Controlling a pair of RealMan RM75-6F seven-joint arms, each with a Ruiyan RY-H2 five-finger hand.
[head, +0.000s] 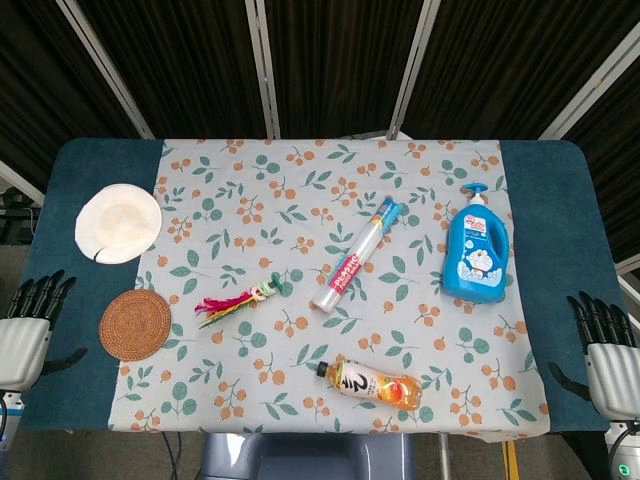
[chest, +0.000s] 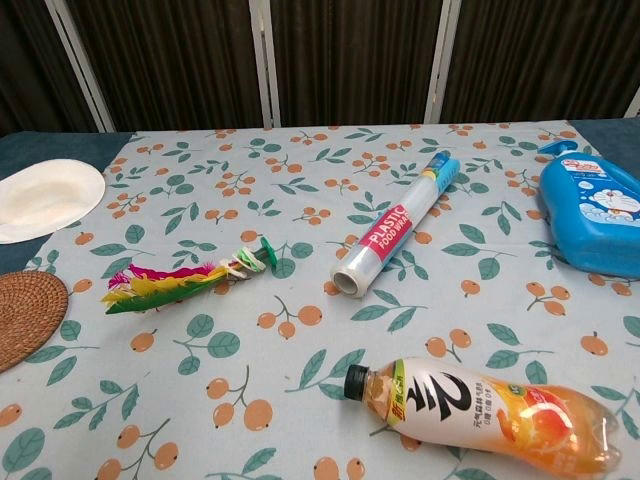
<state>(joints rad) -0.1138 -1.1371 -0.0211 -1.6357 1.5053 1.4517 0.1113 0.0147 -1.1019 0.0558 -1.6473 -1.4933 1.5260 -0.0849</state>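
Observation:
My left hand (head: 28, 330) hovers off the table's left edge, fingers straight and apart, holding nothing; the round woven coaster (head: 135, 323) (chest: 25, 318) is nearest to it. My right hand (head: 608, 355) hangs off the right edge, likewise spread and holding nothing, nearest the blue detergent bottle (head: 477, 248) (chest: 594, 215). On the floral cloth lie a roll of plastic food wrap (head: 357, 256) (chest: 396, 226), a feathered shuttlecock toy (head: 237, 301) (chest: 185, 277) and an orange drink bottle (head: 372, 382) (chest: 492, 411) on its side. The chest view shows neither hand.
A white round plate (head: 118, 222) (chest: 40, 198) sits at the left on the dark blue table (head: 90, 165). The floral cloth (head: 300, 190) covers the table's middle. Dark curtains with metal poles stand behind the far edge.

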